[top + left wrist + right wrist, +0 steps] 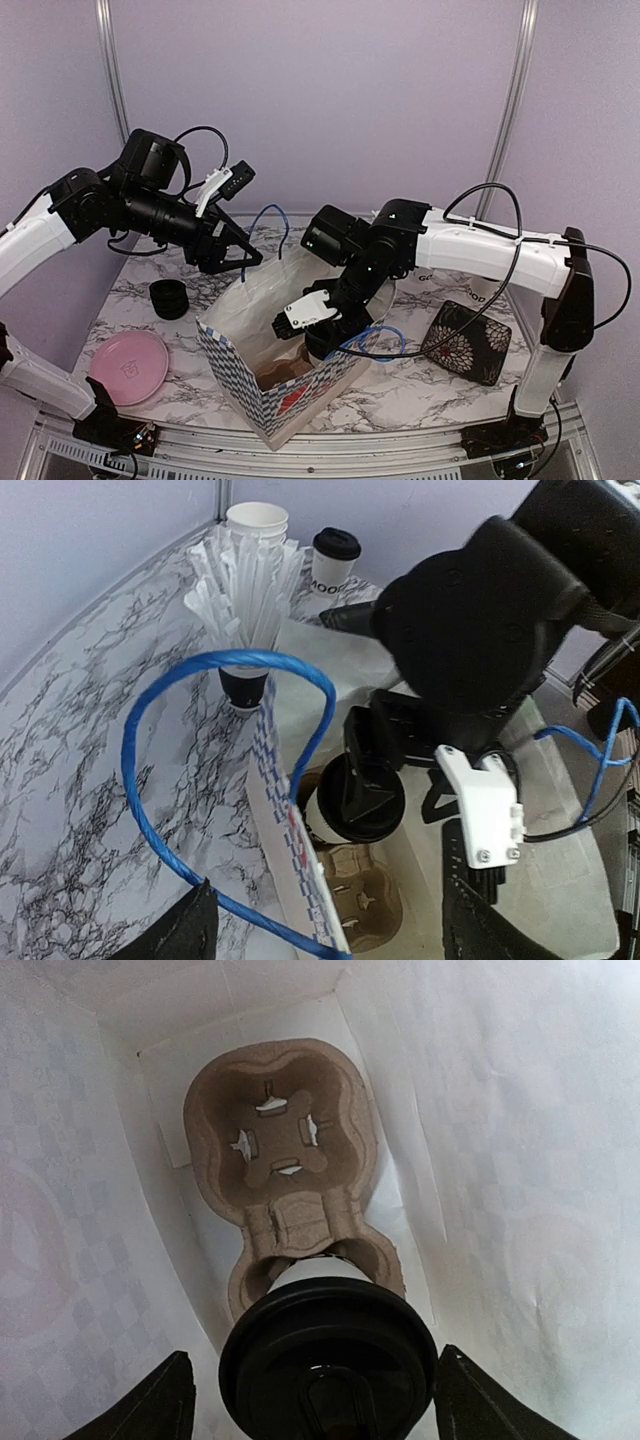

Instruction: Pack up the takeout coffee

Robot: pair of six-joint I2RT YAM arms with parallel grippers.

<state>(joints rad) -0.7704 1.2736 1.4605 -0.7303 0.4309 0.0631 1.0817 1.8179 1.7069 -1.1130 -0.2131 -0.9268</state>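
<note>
A black lid (330,1335) fills the bottom of the right wrist view, with the right claw (312,1385) straddling it, fingers spread wider than the lid and holding nothing. The marble table (400,405) ends at a metal rail in front and at purple walls behind. The paper bag (250,385) stands open near the front edge, between the two arms. Its white walls close in on every side of the right claw, so the only free way is straight up through the mouth. The left claw (330,920) hangs wide apart at the bag's back rim, where a blue rope handle (150,730) loops up. On the bag's floor lies the brown pulp carrier (280,1140). The lidded white cup stands upright in its near pocket, and the far pocket is bare. A second coffee (333,565), white with black lettering and a black lid, stands outside at the back of the table, beside a stack of bare white cups (257,522) and to the right of a black cup of straws (245,590). A pink plate (128,365) and black rings (169,298) lie left of the bag, and a flowered pouch (466,342) lies to its right.
</note>
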